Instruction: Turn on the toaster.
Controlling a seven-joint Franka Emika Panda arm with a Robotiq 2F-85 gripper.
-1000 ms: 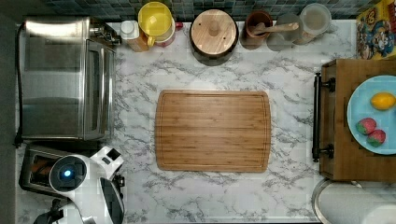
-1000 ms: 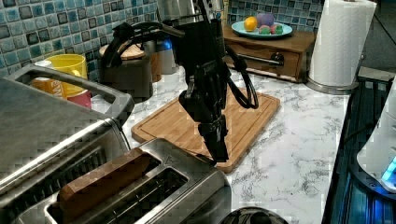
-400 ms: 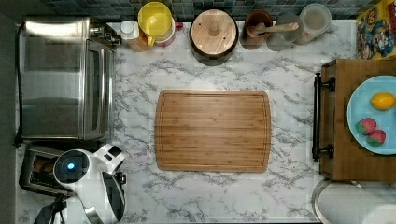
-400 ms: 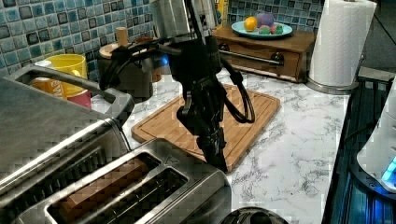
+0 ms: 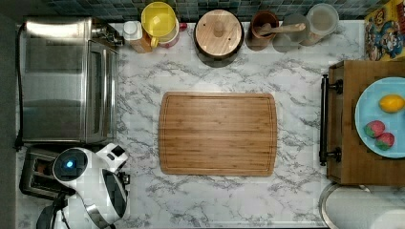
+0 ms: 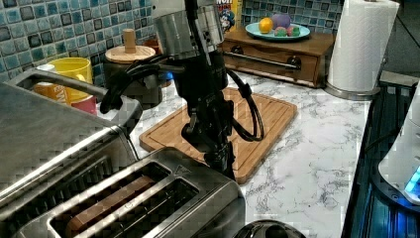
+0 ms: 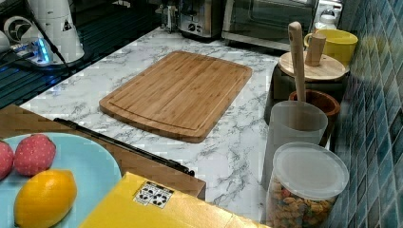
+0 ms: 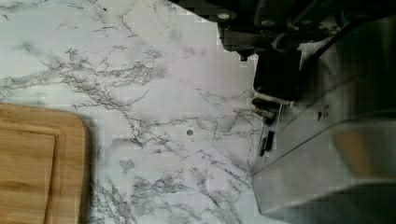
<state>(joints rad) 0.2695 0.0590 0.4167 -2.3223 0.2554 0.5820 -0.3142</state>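
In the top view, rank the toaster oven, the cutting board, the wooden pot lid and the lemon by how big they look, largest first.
1. Toaster oven, largest outline.
2. Cutting board, close behind; the oven stands taller and nearer the camera, so this gap is unsure.
3. Wooden pot lid, clearly smaller.
4. Lemon, smallest by far.

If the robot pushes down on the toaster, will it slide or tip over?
Probably not tip: the toaster looks low, wide and boxy, sitting flat on the counter. It may slide a little, since the marble looks smooth. A straight-down push by the gripper at its end should mostly press it into the counter.
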